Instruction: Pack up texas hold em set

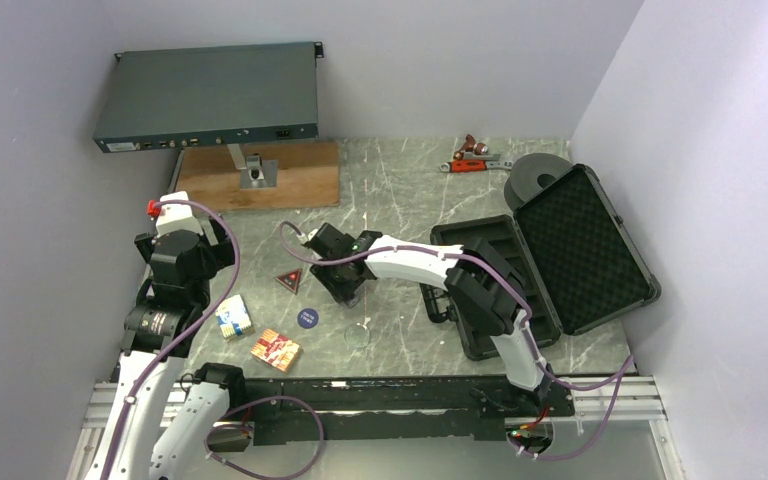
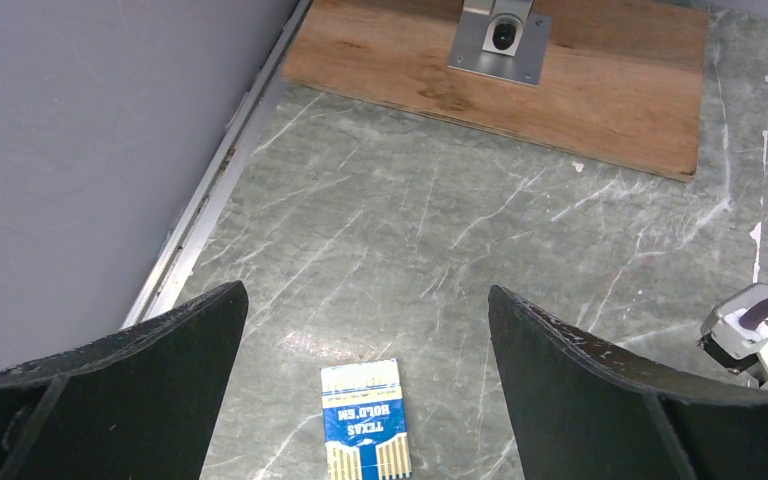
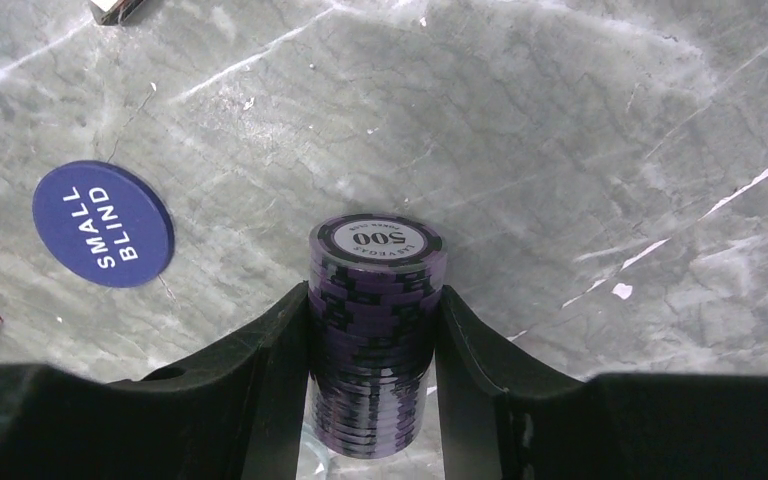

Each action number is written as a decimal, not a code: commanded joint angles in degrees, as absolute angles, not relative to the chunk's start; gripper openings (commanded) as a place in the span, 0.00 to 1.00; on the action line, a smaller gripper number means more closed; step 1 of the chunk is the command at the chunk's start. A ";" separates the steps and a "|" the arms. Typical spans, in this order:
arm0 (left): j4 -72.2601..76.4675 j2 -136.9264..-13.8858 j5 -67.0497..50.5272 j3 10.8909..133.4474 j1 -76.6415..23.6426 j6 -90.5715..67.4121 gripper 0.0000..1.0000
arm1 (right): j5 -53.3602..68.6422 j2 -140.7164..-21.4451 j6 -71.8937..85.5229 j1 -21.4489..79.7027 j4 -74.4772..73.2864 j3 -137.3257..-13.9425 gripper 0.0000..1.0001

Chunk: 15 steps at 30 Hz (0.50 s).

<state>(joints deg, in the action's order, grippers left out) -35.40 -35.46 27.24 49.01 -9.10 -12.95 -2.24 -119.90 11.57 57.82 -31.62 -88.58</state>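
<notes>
Right gripper [image 3: 372,298] partly closed, both fingers pressed against purple chip stack [image 3: 378,345], bottom centre of frame. Left gripper [image 2: 365,295] wide open, holding nothing; blue-white card box [image 2: 365,420] bottom centre, untouched.

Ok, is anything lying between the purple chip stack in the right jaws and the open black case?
Nothing visible. The table between the purple poker chip stack and the open black foam-lined case looks bare, though the right arm hides part; the small clear disc lies nearer, off that line.
</notes>
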 commanded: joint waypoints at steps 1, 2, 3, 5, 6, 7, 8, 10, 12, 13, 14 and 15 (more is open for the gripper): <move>-34.47 -35.15 27.03 50.71 -9.05 -12.98 0.97 | -3.30 -113.91 7.20 58.10 -32.96 -92.28 0.00; -34.46 -35.16 27.00 50.71 -9.05 -12.97 0.97 | -3.71 -113.32 6.11 58.10 -33.11 -92.28 0.00; -34.45 -35.10 26.98 50.71 -9.05 -12.99 0.97 | -3.69 -112.66 5.13 58.10 -33.02 -91.98 0.00; -34.40 -35.02 26.88 50.63 -9.05 -12.86 0.97 | -3.77 -110.92 3.35 58.10 -32.37 -90.85 0.00; -34.30 -35.00 26.82 50.63 -9.05 -12.91 0.97 | -3.95 -110.01 2.54 58.10 -31.79 -89.99 0.00; -34.28 -35.04 26.73 50.63 -9.05 -12.86 0.97 | -3.89 -109.00 1.66 58.10 -31.27 -89.20 0.00; -34.30 -35.04 26.72 50.63 -9.05 -12.90 0.97 | -3.63 -107.72 0.77 58.03 -30.85 -88.50 0.00; -34.21 -35.14 26.36 50.60 -9.05 -12.94 0.97 | -3.79 -105.66 -0.26 57.94 -29.95 -87.01 0.00; -34.10 -35.38 25.85 50.62 -9.05 -12.94 0.97 | -5.19 -103.63 -1.98 57.84 -28.53 -85.49 0.00; -34.10 -35.48 25.57 50.62 -9.05 -12.91 0.97 | -6.17 -102.76 -2.41 57.77 -27.88 -84.90 0.00; -34.10 -35.61 25.43 50.70 -9.05 -12.97 0.97 | -7.42 -102.06 -2.53 57.64 -27.39 -84.28 0.00; -34.10 -35.67 25.36 50.71 -9.05 -12.95 0.97 | -8.60 -101.45 -2.27 57.35 -27.08 -83.90 0.00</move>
